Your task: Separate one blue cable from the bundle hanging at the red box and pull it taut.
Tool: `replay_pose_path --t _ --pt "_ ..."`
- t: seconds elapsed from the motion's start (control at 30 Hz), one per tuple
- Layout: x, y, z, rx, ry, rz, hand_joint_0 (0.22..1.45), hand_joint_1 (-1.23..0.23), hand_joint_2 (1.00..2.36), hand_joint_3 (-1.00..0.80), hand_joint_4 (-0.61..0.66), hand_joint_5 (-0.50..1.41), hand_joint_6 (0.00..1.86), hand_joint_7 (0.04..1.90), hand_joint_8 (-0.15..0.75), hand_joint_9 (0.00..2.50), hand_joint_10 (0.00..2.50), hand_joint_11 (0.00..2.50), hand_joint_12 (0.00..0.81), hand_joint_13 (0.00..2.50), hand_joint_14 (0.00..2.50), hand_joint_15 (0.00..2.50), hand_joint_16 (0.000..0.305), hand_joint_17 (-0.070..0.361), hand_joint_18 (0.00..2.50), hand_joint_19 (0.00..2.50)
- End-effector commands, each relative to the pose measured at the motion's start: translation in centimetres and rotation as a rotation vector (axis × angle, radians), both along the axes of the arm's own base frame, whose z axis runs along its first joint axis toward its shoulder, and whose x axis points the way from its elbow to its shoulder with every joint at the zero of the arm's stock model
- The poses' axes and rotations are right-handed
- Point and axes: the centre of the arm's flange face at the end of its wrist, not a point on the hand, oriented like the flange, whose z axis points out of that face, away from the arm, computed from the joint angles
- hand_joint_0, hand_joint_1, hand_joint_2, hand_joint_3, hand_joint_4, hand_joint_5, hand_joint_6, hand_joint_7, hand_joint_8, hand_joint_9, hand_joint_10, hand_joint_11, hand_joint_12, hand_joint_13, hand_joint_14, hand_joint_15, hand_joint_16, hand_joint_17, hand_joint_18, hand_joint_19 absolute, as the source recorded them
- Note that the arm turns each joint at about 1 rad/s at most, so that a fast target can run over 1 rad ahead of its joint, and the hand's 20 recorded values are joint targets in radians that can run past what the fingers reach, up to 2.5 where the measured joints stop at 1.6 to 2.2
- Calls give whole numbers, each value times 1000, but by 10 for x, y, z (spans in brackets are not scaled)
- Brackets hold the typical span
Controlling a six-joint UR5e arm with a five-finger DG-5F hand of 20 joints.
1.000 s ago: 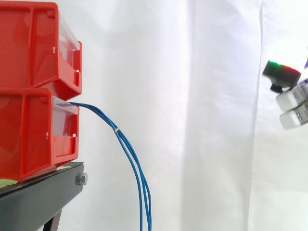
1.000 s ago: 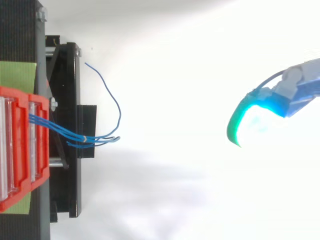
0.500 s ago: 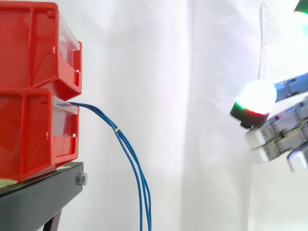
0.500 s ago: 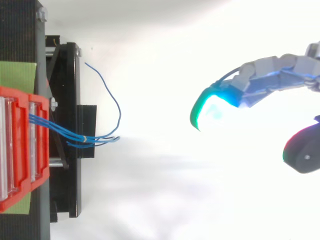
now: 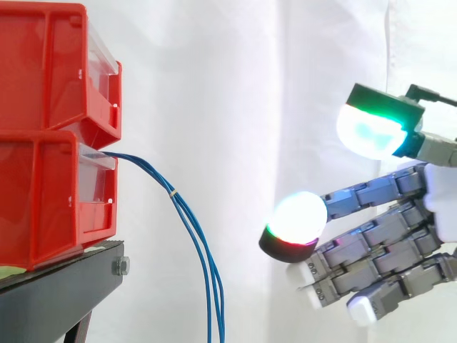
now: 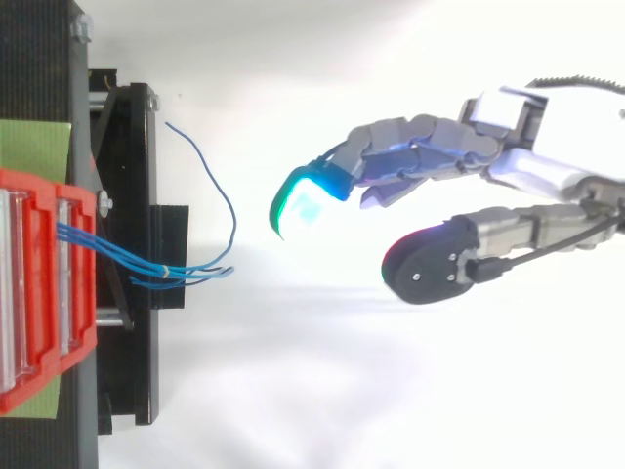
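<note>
You had the robot hand [image 5: 378,239] released and empty, short of the red box [image 5: 50,193], where the blue cables [image 5: 187,218] hung bundled and slack, none yet separated or taut.

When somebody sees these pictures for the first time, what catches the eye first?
The hand with its glowing fingers stands at the right, open and pointing at the blue cables without touching them. At the left, two red bins are stacked on a black stand, and the cables hang from the lower one.
</note>
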Motion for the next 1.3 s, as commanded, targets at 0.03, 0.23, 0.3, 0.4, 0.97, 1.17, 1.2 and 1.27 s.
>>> replay_pose_path --t 0.03,0.23,0.3,0.4,0.97,1.17,1.2,1.27 --pt "7 1 6 -48 -9 -28 556 -492 1000 -500 214 -211 502 802 229 477 7 198 320 363 4 113 45 101 433 453" --pt "11 3 11 -101 -43 -78 556 -493 1000 -500 217 -210 502 805 230 481 7 195 319 363 4 112 45 101 429 454" --pt "12 5 12 -124 -46 -88 555 -493 1000 -500 218 -210 502 804 230 482 7 196 318 363 4 113 45 101 429 454" --pt "13 10 2 -131 -35 -88 556 -493 1000 -500 219 -210 502 800 230 484 7 196 319 363 4 113 45 101 429 454" --pt "70 28 -44 -72 -43 -70 555 -489 1000 -500 224 -208 503 804 232 488 6 194 317 356 4 104 45 100 426 453" --pt "75 36 -49 -68 -63 -48 475 -516 1000 -500 252 -204 503 827 259 512 7 200 344 403 5 119 50 112 488 441" --pt "75 37 -49 -68 -63 -46 469 -520 1000 -500 255 -204 503 830 262 524 9 207 347 414 4 124 50 113 494 444" --pt "76 43 -48 -71 -67 -36 446 -579 1000 -500 276 -199 503 841 274 554 7 234 355 451 5 135 52 117 533 427"
